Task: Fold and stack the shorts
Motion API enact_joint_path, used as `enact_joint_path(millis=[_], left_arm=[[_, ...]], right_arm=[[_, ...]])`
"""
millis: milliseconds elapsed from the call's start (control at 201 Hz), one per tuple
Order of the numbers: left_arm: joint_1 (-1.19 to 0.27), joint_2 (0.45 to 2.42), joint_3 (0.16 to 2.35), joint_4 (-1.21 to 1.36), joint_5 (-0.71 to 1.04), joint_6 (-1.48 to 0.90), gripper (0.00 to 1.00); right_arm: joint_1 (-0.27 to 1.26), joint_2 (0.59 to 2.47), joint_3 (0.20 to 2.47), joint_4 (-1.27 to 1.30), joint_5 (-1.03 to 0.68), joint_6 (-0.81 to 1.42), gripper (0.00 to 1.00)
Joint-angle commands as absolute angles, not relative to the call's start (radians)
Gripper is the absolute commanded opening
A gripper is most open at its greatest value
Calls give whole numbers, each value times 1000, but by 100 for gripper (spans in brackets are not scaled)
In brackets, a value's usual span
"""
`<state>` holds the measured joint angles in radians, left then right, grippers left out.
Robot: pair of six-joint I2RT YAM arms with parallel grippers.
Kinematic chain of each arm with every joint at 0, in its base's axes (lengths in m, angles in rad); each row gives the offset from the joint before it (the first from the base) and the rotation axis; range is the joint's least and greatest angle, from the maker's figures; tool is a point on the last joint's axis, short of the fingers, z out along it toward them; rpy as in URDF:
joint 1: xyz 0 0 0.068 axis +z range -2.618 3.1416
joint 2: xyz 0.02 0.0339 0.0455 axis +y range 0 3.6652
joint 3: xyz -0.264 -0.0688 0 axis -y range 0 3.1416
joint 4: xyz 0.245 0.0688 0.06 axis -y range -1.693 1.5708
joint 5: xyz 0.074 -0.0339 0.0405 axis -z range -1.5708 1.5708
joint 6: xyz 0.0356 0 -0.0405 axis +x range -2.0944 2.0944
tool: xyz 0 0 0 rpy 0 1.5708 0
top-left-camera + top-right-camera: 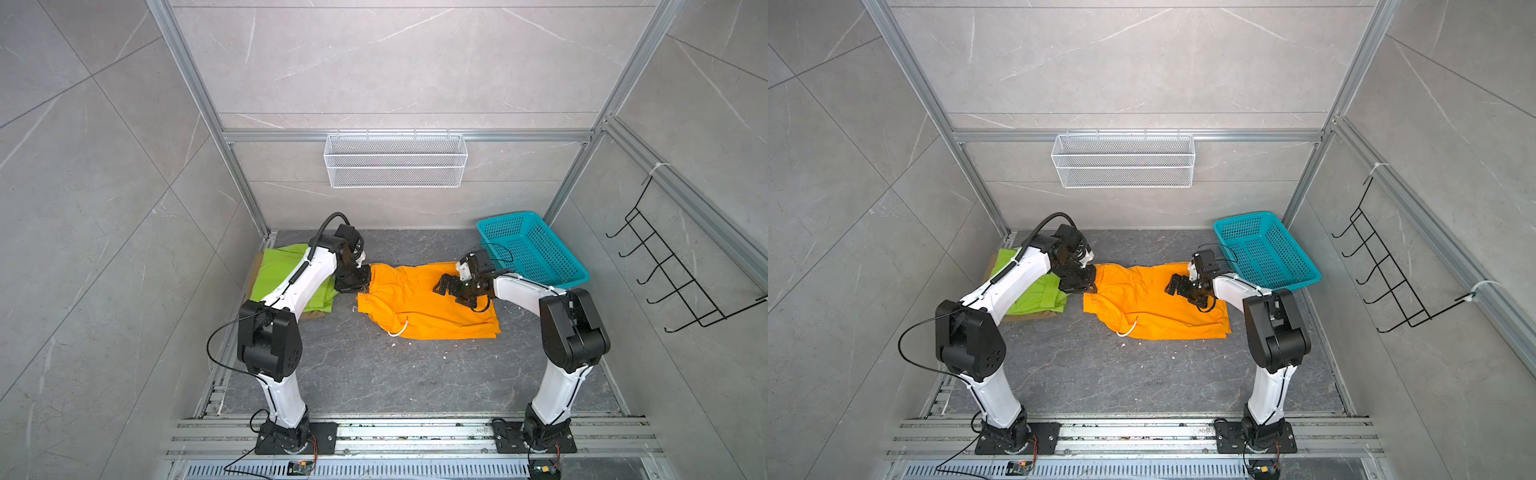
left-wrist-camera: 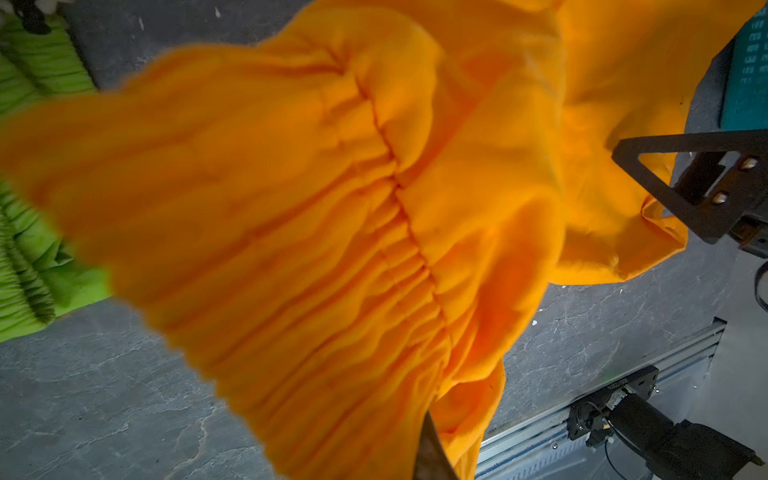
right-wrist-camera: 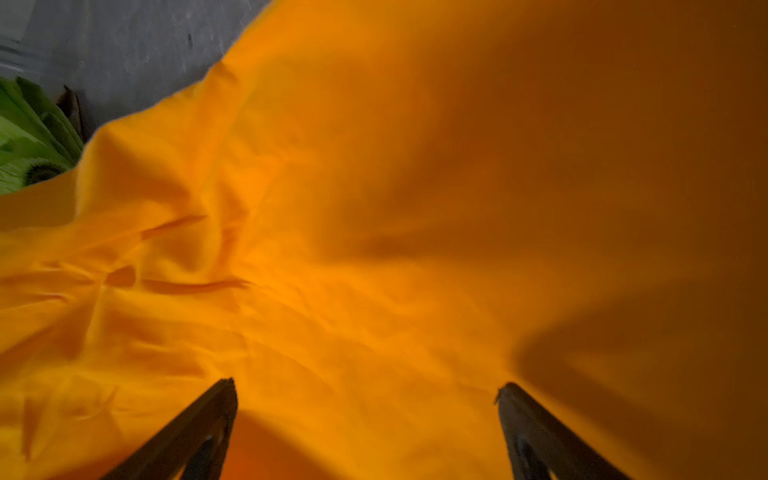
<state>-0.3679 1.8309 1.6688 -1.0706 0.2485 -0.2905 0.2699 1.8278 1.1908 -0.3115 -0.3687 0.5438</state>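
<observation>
Left wrist view: the gathered waistband of the orange shorts (image 2: pixel 332 228) is clamped by the closed left gripper (image 1: pixel 360 286). Over the legs, spread mid-counter (image 1: pixel 374 374), the right gripper (image 3: pixel 368 395) is held wide open; a hem corner should be pinched likewise before lifting.

The bench (image 1: pixel 374 374) is a dark grey, marble-veined slab. The orange shorts (image 1: pixel 419 299) lie spread across its middle, with 1 white drawstring (image 1: pixel 400 331) trailing onto the stone. Left of the orange shorts lie khaki shorts (image 1: pixel 316 314), showing only as a brown margin under a lime green pair (image 1: pixel 278 274). A teal basket (image 1: pixel 498 228) stands just beside their far right corner. A few white crumbs (image 1: pixel 393 344) dot the slab nearby.
</observation>
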Motion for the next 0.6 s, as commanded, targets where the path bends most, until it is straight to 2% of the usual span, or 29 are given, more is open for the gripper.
enact_joint_path(millis=[0,110,279,518,593], left_arm=[[-377,1856,1722,-1187,210,-269,0],[-380,1857,1756,-1198,189,-268,0],[-379,1863,1780,-1222,159,-258,0],[-369,1829,1723,-1191,152,-261,0],[-356,1819,1696,-1176,154,-264,0]], right_arm=[[299,1663,1139,-308,-338,667,100],[397,1603,1014,-171,-315,825,100],[524,1623,875,84,-288,1006,100],[623,1726,781,245,-282,1104,100],[657,1739,768,216,-252,1086,100]])
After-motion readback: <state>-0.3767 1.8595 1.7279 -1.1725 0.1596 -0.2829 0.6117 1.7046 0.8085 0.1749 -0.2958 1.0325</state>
